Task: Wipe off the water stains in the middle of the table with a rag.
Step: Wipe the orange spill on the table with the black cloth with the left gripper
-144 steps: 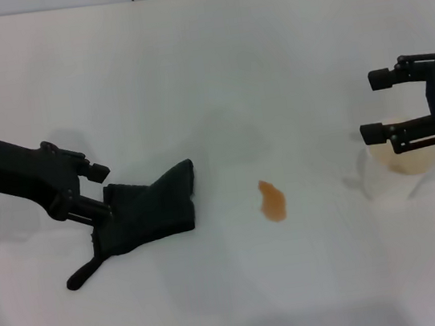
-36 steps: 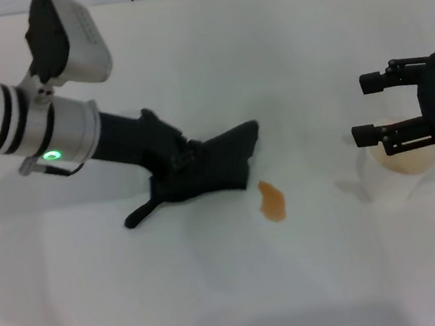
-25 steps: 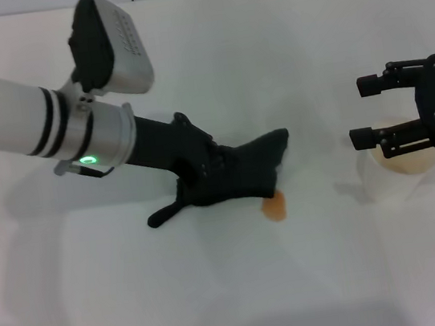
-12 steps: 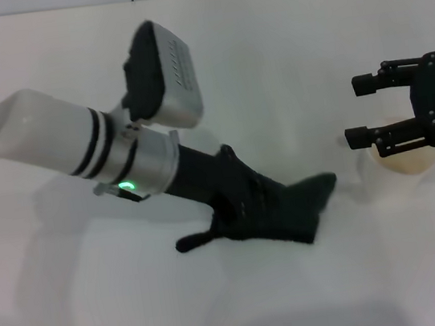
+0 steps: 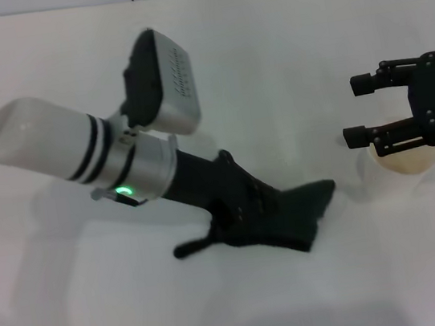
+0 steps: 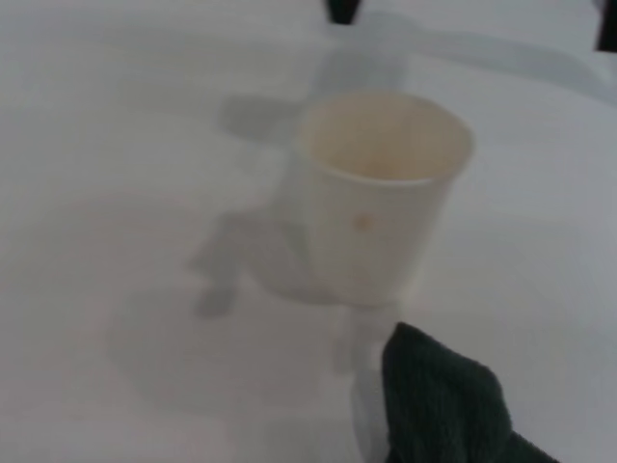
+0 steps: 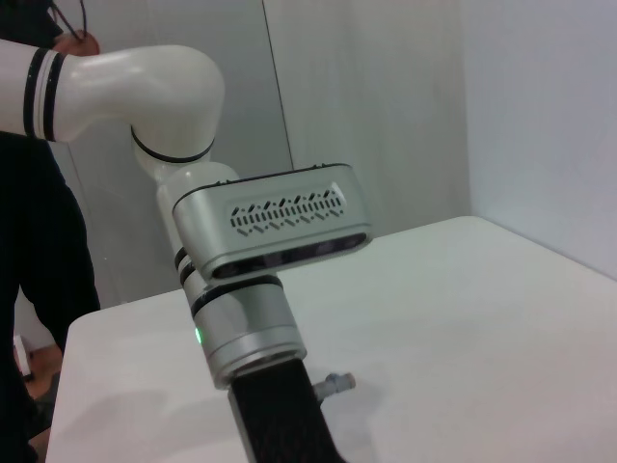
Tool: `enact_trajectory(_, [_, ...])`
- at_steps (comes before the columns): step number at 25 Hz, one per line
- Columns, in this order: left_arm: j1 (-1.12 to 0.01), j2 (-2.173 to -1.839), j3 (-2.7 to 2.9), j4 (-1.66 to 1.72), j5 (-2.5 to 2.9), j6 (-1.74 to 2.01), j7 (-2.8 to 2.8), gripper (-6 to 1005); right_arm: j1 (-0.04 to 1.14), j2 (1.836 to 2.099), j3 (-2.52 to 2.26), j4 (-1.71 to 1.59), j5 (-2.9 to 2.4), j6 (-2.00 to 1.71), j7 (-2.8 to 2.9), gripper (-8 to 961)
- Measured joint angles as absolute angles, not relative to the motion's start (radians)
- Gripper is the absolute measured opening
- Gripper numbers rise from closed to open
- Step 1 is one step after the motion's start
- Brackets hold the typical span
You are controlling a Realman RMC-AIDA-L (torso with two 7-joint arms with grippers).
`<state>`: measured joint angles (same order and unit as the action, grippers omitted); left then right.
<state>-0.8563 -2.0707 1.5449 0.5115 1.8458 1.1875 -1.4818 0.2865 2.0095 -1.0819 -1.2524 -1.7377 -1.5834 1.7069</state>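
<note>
The left gripper (image 5: 244, 208) reaches down and forward over the middle of the surface (image 5: 285, 64), pressed into the rag (image 5: 285, 214). Its fingers are buried in the black cloth, so how far they stand apart cannot be told, though the rag sits bunched right at the gripper's tip. The cloth lies flat on the white surface under and just ahead of the gripper, one pointed corner stretching away from it toward the right arm's side and a narrow tail-like strip trailing back beside the wrist. No orange-brown blot shows anywhere around the rag; whether the water stains lie under the cloth cannot be told.

Beyond the rag's far corner, a translucent white cup (image 6: 381, 193) stands upright on the surface, apart from the cloth; the left wrist view shows it just past the dark rag edge (image 6: 443, 405).

The right gripper (image 5: 384, 107) hovers over that cup, well apart from the left gripper, its two black fingers spread wide with nothing between them.
</note>
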Motion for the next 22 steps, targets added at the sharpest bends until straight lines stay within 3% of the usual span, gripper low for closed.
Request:
enact_trajectory(16, [-0.840,-2.040,1.191,0.546,2.109,1.174,-1.482,53,0.285,2.009,-1.077,-1.248,-1.739,-1.583,1.713,815])
enact_trajectory(22, [-0.855,-2.064,1.202,0.549,2.114,1.173,-1.447,53,0.286,2.010,-1.076,-1.247,-1.743,-1.581,1.713,811])
